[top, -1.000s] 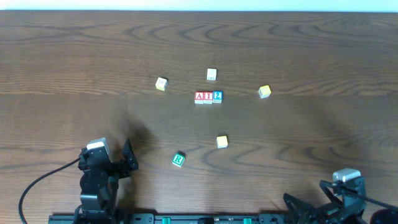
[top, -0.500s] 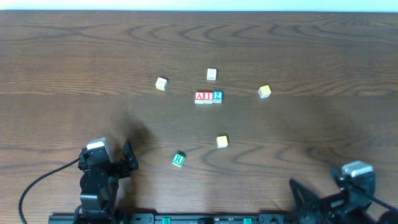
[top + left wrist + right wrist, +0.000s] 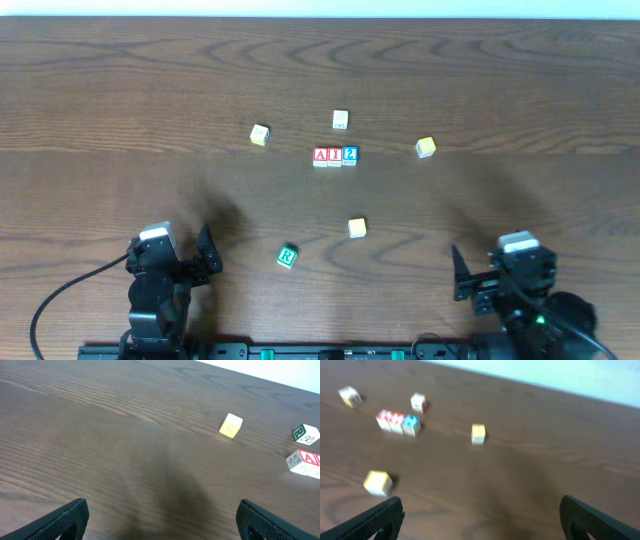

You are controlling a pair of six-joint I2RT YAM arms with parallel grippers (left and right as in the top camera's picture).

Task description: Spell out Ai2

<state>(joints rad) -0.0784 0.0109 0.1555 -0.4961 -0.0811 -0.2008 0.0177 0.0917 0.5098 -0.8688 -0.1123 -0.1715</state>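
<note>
Three blocks stand touching in a row at the table's middle: a red A block, a red I block and a blue 2 block. The row also shows in the right wrist view. The A block's edge shows in the left wrist view. My left gripper is open and empty at the near left. My right gripper is open and empty at the near right. Both are far from the row.
Loose blocks lie around: a green R block, a yellow block, a yellow block at the right, a white block behind the row, a pale block at the left.
The right arm has moved away from the table's near edge, and its gripper now points over the table. The left arm and the blocks have not moved.
</note>
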